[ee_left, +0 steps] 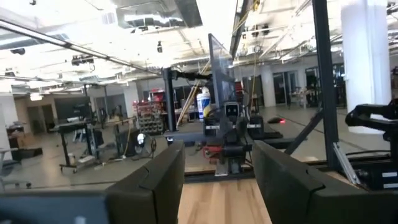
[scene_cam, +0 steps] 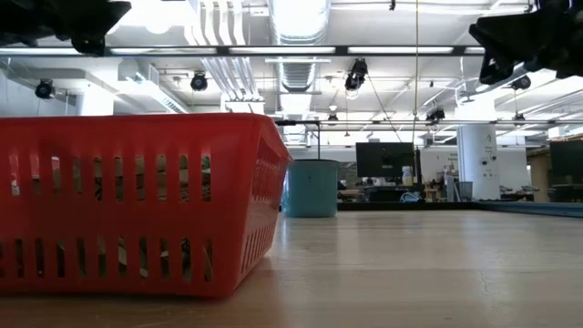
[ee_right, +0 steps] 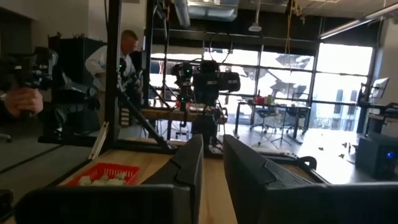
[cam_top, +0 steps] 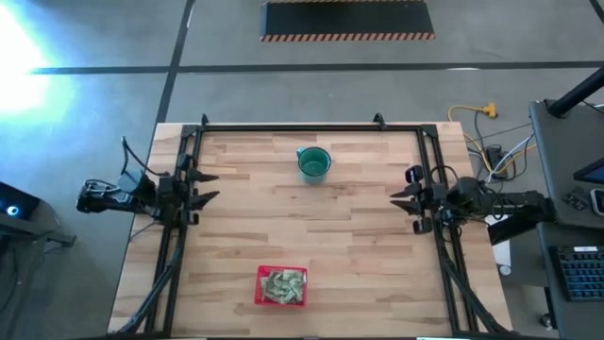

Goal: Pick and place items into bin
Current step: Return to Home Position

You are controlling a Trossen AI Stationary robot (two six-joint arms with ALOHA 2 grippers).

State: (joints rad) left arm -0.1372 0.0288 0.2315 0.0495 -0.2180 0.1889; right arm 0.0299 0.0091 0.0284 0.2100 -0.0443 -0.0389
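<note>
Pale wooden planks made up the table (cam_top: 359,246), ringed by a dark frame, with an open workshop behind it. The red bin (cam_top: 259,288) sat close to the near edge, about midway between the arms, and a heap of pale green and whitish packets (cam_top: 284,285) lay inside it. From table height its slotted wall (scene_cam: 137,219) filled the left of the picture. The teal cup (cam_top: 314,163) stood upright near the far edge, well apart from the bin.

The left gripper (cam_top: 212,186) hung at the table's left side, above the frame rail, pointing inward. Its fingers (ee_left: 152,186) were partly open and held nothing.

The right gripper (cam_top: 396,200) hung over the right rail, facing across the table. Its fingers (ee_right: 186,168) stood a narrow gap apart, with nothing between them. Both grippers were far from the bin. Past the right gripper's fingers, the bin (ee_right: 81,176) and its packets (ee_right: 102,180) showed low on the table. A person (ee_right: 118,59) in a pale top stood beyond the table.
</note>
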